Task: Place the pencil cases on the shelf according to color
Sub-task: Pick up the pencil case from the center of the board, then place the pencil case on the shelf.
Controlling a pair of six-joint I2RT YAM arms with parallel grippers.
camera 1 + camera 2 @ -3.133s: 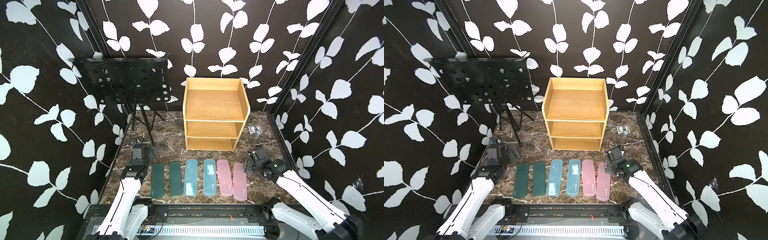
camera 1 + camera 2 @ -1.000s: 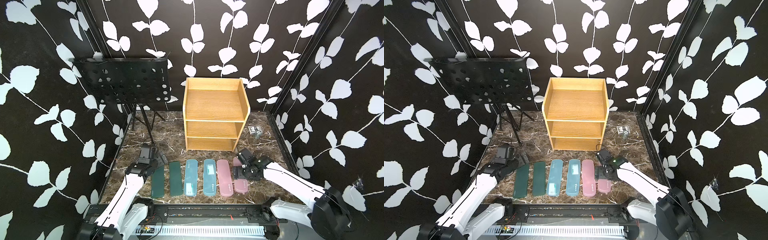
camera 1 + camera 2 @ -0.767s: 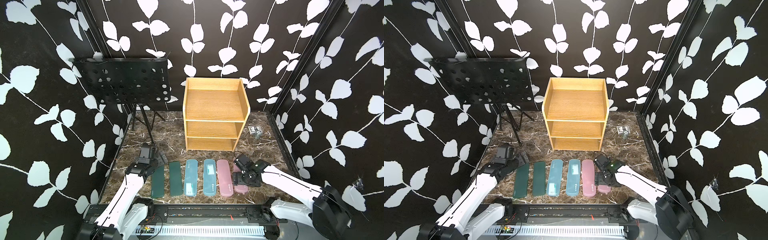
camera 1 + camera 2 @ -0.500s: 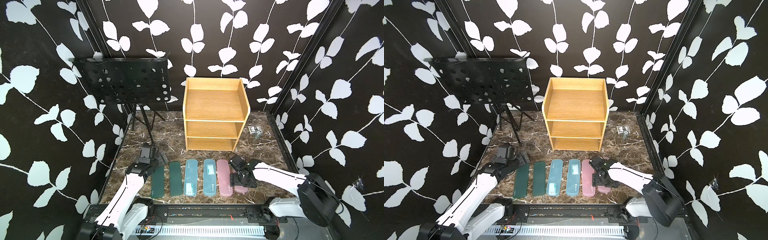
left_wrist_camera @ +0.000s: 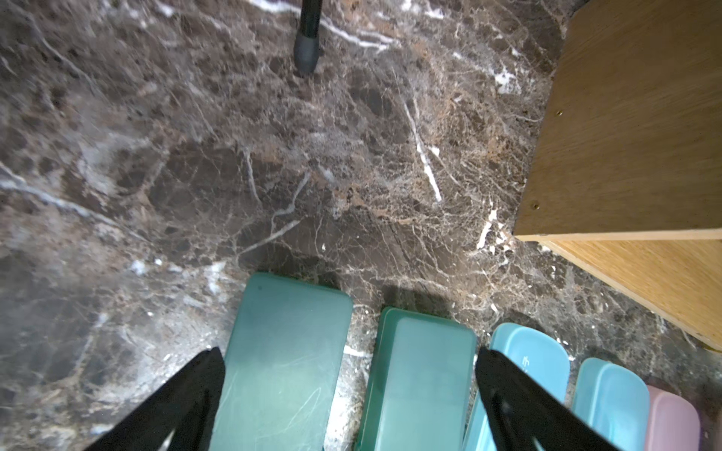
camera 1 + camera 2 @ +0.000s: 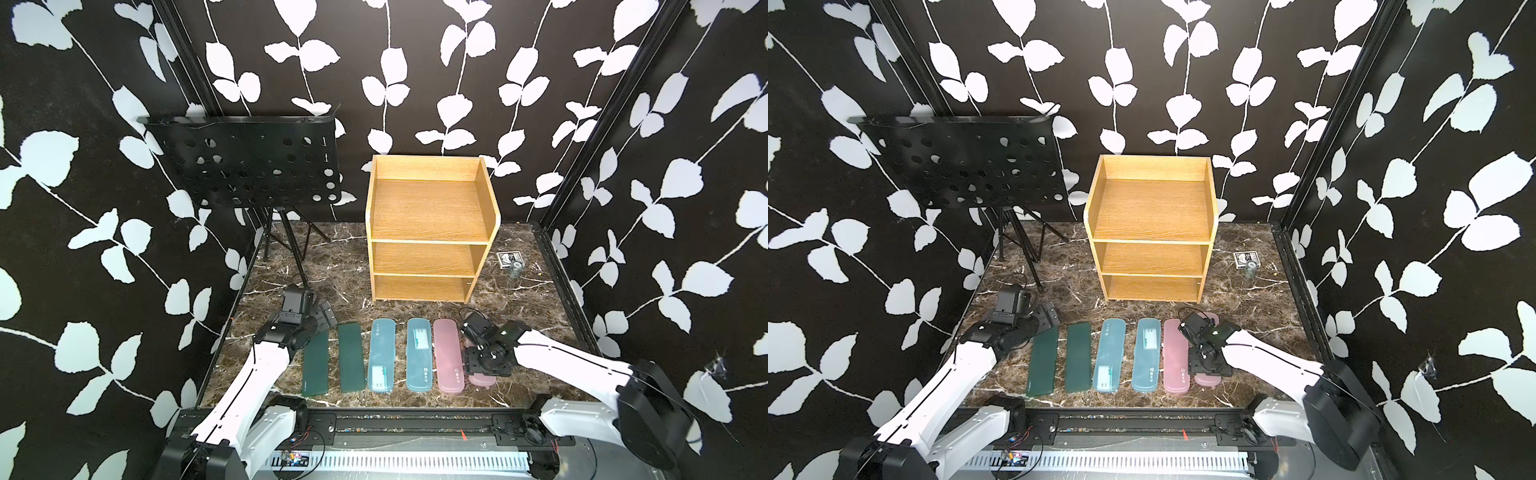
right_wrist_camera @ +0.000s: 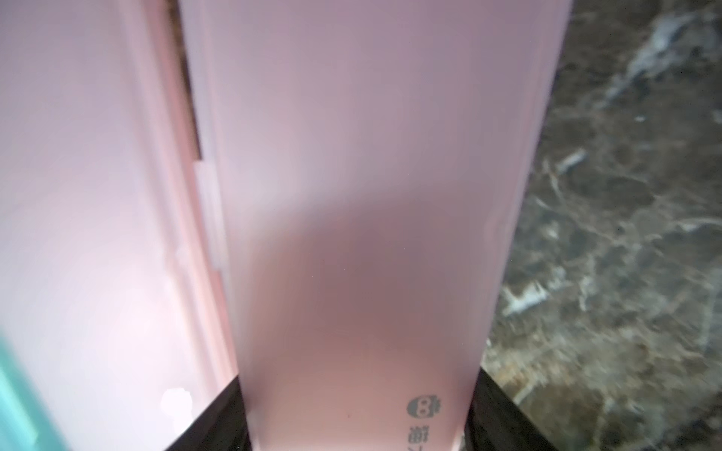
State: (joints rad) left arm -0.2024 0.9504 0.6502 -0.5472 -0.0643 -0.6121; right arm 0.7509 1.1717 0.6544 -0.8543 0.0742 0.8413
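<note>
Watching the right wrist feed, I see my right tool (image 7: 357, 375) clamped across the outermost pink case (image 7: 371, 175), fingers (image 7: 218, 414) pressed on both long edges. It lies flat on the desk (image 6: 519, 299) beside the other pink case (image 6: 448, 355). My left tool (image 5: 347, 351) hangs open above 2 green cases (image 5: 285, 351). All 6 cases sit in 1 row before the shelf (image 6: 430, 208).

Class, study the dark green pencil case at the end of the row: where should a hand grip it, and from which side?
Probably across its narrow width, from above: the dark green pencil case lies flat, long sides exposed, with only a slim gap to its green neighbour.
</note>
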